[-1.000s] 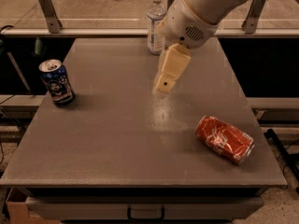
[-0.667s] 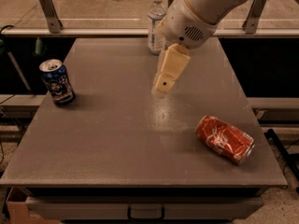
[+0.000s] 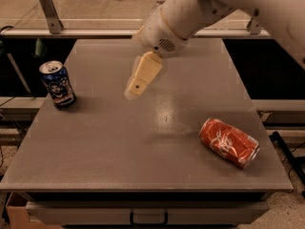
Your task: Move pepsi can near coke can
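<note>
The blue pepsi can [image 3: 57,84] stands upright at the table's [image 3: 119,151] left edge. The red coke can [image 3: 229,142] lies sideways near its front-right corner. The gripper [image 3: 133,90] hangs over its middle.

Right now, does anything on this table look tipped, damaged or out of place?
Yes: the coke can lies on its side near the front right of the table and looks slightly dented. The pepsi can stands upright at the left edge. The gripper hangs above the table's middle, apart from both cans.

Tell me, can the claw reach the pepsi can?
Probably yes. The claw hangs over the table, right of the upright pepsi can, with nothing standing between them; the coke can lies on the other side.
</note>
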